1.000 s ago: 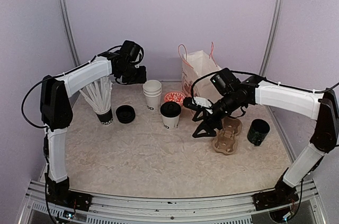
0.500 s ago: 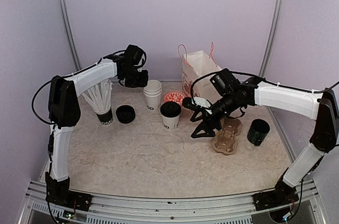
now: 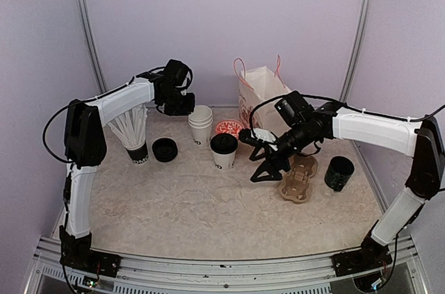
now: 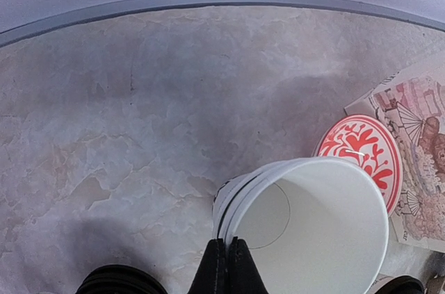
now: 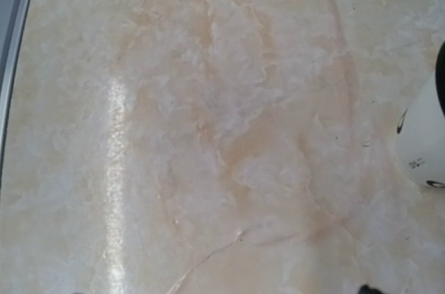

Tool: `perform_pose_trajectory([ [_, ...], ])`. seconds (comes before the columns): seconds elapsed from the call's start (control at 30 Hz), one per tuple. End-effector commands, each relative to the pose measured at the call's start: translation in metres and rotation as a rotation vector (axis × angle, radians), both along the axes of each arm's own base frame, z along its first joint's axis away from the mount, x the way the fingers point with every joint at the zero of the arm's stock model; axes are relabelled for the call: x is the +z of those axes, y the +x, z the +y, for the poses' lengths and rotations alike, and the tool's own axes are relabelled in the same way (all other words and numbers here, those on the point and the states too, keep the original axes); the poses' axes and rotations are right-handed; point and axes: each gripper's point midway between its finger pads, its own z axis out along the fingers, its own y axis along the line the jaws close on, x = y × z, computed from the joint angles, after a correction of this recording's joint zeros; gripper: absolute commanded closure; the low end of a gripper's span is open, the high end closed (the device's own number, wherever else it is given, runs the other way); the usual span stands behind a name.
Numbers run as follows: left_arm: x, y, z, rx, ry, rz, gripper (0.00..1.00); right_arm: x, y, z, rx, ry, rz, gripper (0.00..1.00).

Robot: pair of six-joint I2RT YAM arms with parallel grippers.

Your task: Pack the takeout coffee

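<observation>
Squareness matters: the right pincer [image 3: 250, 157], spread wide, should straddle the lidded cup [image 3: 224, 153] below its lid [image 3: 224, 142] and squeeze gently; the left pincer [image 4: 225, 247] is clenched on the rim of the stacked cups.

The black fingertips [image 4: 215, 272] press together, and just right of them gapes a stack of white paper cups [image 4: 313, 235] — farther right lies a red-patterned round disc [image 4: 361, 151].

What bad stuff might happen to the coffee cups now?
The right gripper is open right beside the lidded cup; a bump might tip it over. The left gripper, fingers together, sits at the rim of the stacked cups and might knock them down.
</observation>
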Motion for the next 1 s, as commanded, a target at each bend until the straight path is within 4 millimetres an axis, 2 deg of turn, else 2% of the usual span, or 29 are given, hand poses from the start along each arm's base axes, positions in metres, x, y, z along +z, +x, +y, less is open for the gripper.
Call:
perform_pose_trajectory([
  [0.0, 0.018, 0.004, 0.002, -0.004, -0.003, -0.038, 1.0, 0.006, 0.003, 0.004, 0.01, 0.016, 0.001, 0.17],
  [0.1, 0.03, 0.004, 0.006, 0.002, 0.006, -0.052, 1.0, 0.007, 0.004, 0.004, 0.007, 0.014, 0.003, 0.17],
  [0.17, 0.039, 0.006, 0.009, 0.005, -0.05, -0.059, 1.0, 0.009, 0.003, 0.004, 0.009, 0.016, 0.002, 0.17],
  [0.23, 0.061, 0.005, 0.008, -0.011, -0.136, -0.077, 1.0, 0.011, 0.002, 0.005, 0.013, 0.022, 0.007, 0.17],
  [0.27, 0.071, 0.004, 0.013, 0.005, -0.097, -0.095, 1.0, 0.012, 0.002, 0.004, 0.013, 0.025, 0.009, 0.17],
  [0.33, 0.086, 0.006, 0.03, 0.059, 0.109, -0.138, 1.0, 0.014, 0.002, 0.005, 0.011, 0.029, 0.01, 0.17],
  [0.37, 0.078, 0.004, 0.023, 0.02, 0.1, -0.095, 1.0, 0.014, 0.002, 0.006, 0.009, 0.029, 0.009, 0.17],
  [0.4, 0.061, 0.002, 0.01, -0.041, 0.009, -0.029, 1.0, 0.016, 0.003, 0.006, 0.005, 0.031, 0.007, 0.17],
  [0.43, 0.06, 0.003, 0.0, -0.065, -0.065, -0.028, 1.0, 0.017, 0.005, 0.006, 0.0, 0.032, 0.002, 0.17],
  [0.5, 0.073, 0.0, 0.026, 0.039, 0.146, -0.147, 1.0, 0.016, 0.007, 0.006, -0.012, 0.027, -0.006, 0.17],
  [0.53, 0.074, -0.009, 0.007, -0.079, -0.026, -0.082, 1.0, 0.017, 0.008, 0.006, -0.015, 0.027, -0.01, 0.17],
  [0.57, 0.064, -0.008, 0.005, -0.11, -0.221, 0.001, 1.0, 0.017, 0.009, 0.006, -0.016, 0.027, -0.01, 0.17],
  [0.6, 0.064, -0.002, 0.02, -0.029, -0.222, -0.02, 1.0, 0.016, 0.008, 0.006, -0.014, 0.027, -0.005, 0.17],
  [0.63, 0.082, -0.001, 0.034, 0.029, -0.089, -0.111, 1.0, 0.017, 0.007, 0.007, -0.012, 0.031, -0.004, 0.17],
  [0.67, 0.086, -0.005, 0.029, -0.003, -0.059, -0.119, 1.0, 0.017, 0.007, 0.007, -0.009, 0.031, -0.001, 0.17],
  [0.7, 0.083, -0.006, 0.03, -0.008, -0.125, -0.072, 1.0, 0.018, 0.006, 0.007, -0.008, 0.033, 0.001, 0.17],
  [0.73, 0.081, -0.005, 0.033, 0.0, -0.121, -0.06, 1.0, 0.018, 0.006, 0.007, -0.008, 0.035, 0.002, 0.17],
  [0.8, 0.069, -0.005, 0.023, -0.036, -0.151, -0.031, 1.0, 0.019, 0.008, 0.007, -0.011, 0.034, 0.0, 0.18],
  [0.83, 0.073, -0.005, 0.021, -0.033, -0.131, -0.048, 1.0, 0.02, 0.008, 0.008, -0.011, 0.036, -0.002, 0.18],
  [0.87, 0.075, -0.008, 0.009, -0.077, -0.152, -0.046, 1.0, 0.02, 0.009, 0.008, -0.015, 0.036, -0.005, 0.17],
  [0.9, 0.074, -0.007, 0.006, -0.085, -0.204, -0.037, 1.0, 0.021, 0.013, 0.009, -0.029, 0.034, -0.015, 0.18],
  [0.93, 0.084, -0.005, 0.014, -0.039, -0.132, -0.082, 1.0, 0.022, 0.018, 0.009, -0.053, 0.032, -0.025, 0.18],
  [0.97, 0.085, 0.0, 0.019, -0.061, -0.062, -0.085, 1.0, 0.025, 0.032, 0.012, -0.106, 0.029, -0.045, 0.18],
])
